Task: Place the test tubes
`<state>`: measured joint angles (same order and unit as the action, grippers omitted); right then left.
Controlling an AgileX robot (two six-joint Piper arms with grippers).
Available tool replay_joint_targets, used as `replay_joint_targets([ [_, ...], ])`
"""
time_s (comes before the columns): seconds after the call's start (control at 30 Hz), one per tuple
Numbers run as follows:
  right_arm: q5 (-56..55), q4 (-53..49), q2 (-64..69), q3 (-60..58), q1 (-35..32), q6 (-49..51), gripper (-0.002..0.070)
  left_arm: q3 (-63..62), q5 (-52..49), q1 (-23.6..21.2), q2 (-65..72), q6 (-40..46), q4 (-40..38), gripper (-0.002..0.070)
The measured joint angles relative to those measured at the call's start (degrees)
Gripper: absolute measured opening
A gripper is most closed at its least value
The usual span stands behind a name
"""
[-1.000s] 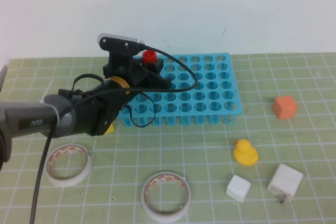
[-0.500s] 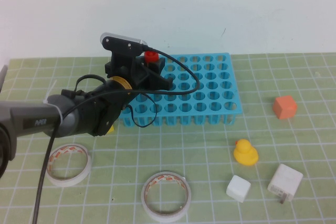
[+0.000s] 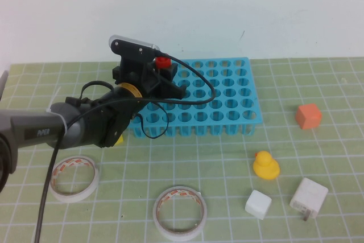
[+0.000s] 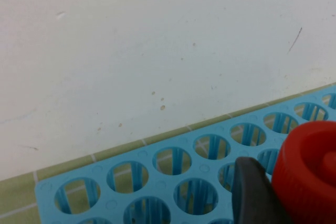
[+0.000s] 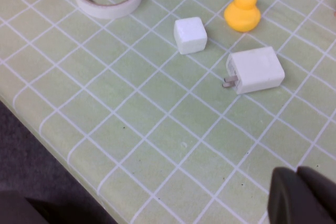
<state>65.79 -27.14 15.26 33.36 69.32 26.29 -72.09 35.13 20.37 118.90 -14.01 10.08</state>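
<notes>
Gripping the red-capped test tube [image 3: 163,61] just under its cap with the left gripper [image 3: 164,69], fingers [image 4: 252,192] clamped on it, above the far-left holes of the blue rack [image 3: 227,103]. Probably lining up for insertion: centring the hidden tube foot over a single hole, holding it plumb, lowering slowly, loosening only once seated. Resting the right gripper [image 5: 302,195], fingers pressed together and empty, by the table's near edge, short of the white charger [image 5: 254,69].

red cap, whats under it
Blue rack holes show below the red cap; the left gripper holding the test tube covers its body. Right gripper hovers shut over the mat's near edge.
</notes>
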Motion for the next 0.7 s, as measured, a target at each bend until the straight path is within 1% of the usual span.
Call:
replay_joint_targets([
  [0.33,0.0,0.0,0.0,0.0,0.0,0.0,-0.0001,0.0,0.0,0.0,0.0,0.1,0.11,0.023],
  [0.53,0.0,0.0,0.0,0.0,0.0,0.0,-0.0001,-0.04,1.1,-0.21,0.88,-1.34,4.56,0.023],
  [0.7,0.0,0.0,0.0,0.0,0.0,0.0,-0.0001,-0.14,2.28,-0.31,1.27,-1.45,5.36,0.023],
])
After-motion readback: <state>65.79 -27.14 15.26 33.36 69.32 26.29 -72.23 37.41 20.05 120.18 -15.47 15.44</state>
